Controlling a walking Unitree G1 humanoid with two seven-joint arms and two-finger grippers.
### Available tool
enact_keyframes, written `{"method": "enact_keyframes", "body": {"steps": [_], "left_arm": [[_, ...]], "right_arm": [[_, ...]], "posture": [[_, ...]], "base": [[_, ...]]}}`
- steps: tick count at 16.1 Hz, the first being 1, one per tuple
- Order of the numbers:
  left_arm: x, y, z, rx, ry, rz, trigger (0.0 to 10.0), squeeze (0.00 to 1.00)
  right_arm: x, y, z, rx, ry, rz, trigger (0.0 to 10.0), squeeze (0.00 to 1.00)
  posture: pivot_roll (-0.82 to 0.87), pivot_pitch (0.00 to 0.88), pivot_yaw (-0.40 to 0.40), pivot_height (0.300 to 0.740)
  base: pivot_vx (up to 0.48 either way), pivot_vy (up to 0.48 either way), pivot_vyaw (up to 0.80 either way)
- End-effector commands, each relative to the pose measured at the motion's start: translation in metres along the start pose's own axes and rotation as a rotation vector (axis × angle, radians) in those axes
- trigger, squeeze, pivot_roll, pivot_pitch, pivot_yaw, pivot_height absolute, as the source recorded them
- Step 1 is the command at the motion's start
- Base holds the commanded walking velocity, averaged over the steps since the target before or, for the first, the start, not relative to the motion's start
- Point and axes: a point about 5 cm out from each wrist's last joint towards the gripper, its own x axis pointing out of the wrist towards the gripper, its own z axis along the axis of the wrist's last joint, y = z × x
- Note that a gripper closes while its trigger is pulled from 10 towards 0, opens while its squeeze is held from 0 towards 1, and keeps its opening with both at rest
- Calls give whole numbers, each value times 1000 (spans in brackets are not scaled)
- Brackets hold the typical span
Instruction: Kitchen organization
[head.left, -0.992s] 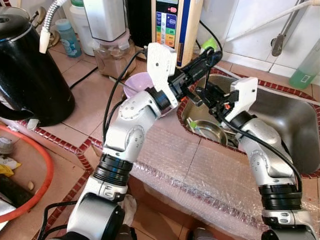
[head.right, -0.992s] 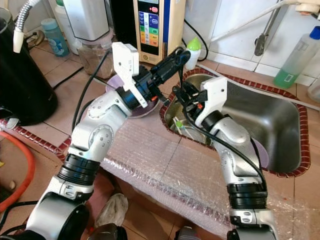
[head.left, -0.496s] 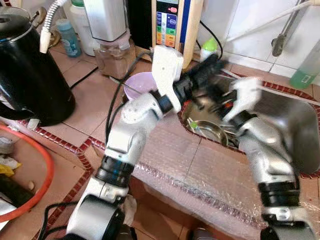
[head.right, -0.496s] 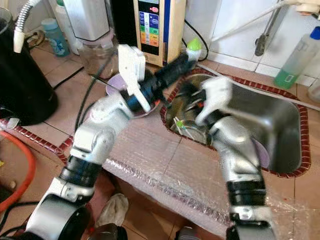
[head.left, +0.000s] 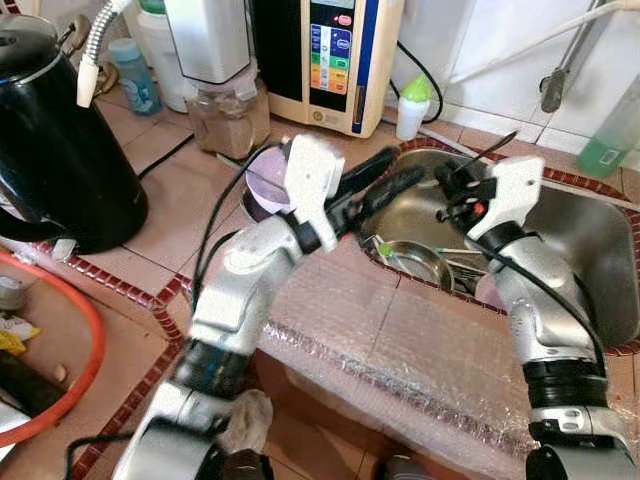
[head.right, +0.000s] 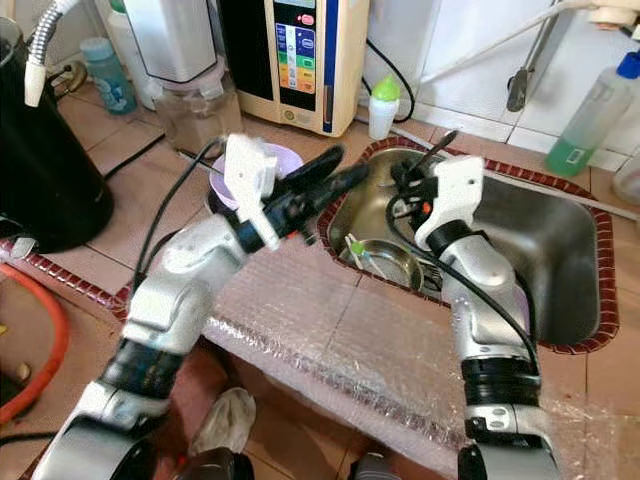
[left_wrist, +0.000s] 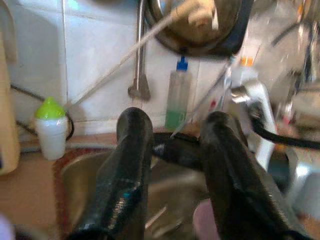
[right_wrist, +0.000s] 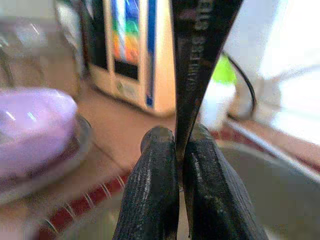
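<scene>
Now right tool (right_wrist: 179, 145) pinches dark utensil (right_wrist: 197, 55); embossed lettering unreadable.

A sink (head.left: 590, 250) is set into the counter (head.left: 170, 200) on the right, with a bowl (head.left: 420, 262) lying in its near left corner. A kettle (head.left: 55, 140) stands at the far left. Behind, along the wall, a blender (head.left: 222, 70), a microwave (head.left: 345, 55) and a small bottle (head.left: 412, 100) are lined up from left to right. Bubble wrap (head.left: 400, 350) is spread along the counter's front edge.
</scene>
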Motion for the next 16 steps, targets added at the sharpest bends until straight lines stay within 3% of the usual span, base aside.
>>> {"method": "enact_keyframes", "body": {"steps": [1, 5, 6, 7, 8, 9, 10, 11, 12, 16], "left_arm": [[-4, -4, -3, 27, 32, -10, 10000, 1000], [-28, -15, -36, -1, 190, -31, 10000, 1000], [-31, -16, -40, -7, 217, -38, 10000, 1000], [-32, -15, -44, 0, 245, -37, 10000, 1000], [-34, -13, -48, 10, 265, -29, 10000, 1000], [-34, -12, -48, 17, 269, -25, 10000, 1000], [-34, -11, -49, 19, 272, -16, 10000, 1000], [-34, -11, -49, 20, 274, -13, 10000, 1000], [-34, -11, -50, 22, 275, -11, 10000, 1000], [-33, -10, -49, 27, 273, -1, 10000, 1000]], "right_arm": [[0, -2, -7, -26, 34, -24, 0, 0], [-4, -8, -50, -13, 204, -176, 0, 0], [-3, -7, -55, -15, 227, -195, 392, 0], [-4, -7, -62, -15, 266, -219, 2235, 0], [-5, -7, -72, -21, 332, -247, 1804, 0], [-7, -8, -78, -26, 367, -268, 6314, 0], [-11, -8, -86, 9, 414, -292, 10000, 122], [-12, -8, -89, 34, 424, -303, 10000, 682], [-13, -7, -90, 50, 423, -305, 10000, 1000], [-13, -5, -97, 60, 438, -309, 10000, 1000]], "posture": [[-101, 0, 12, 740], [-81, 10, 13, 740], [-73, 15, 16, 740], [-73, 15, 16, 740], [-69, 15, 19, 740], [-69, 15, 19, 740], [-69, 15, 19, 740], [-69, 11, 18, 740], [-69, 11, 18, 740], [-75, 4, 11, 740]], "base": [[0, 0, 0], [0, 0, 0], [0, 0, 0], [0, 0, 0], [0, 0, 0], [0, 0, 0], [0, 0, 0], [0, 0, 0], [0, 0, 0], [0, 0, 0]]}}
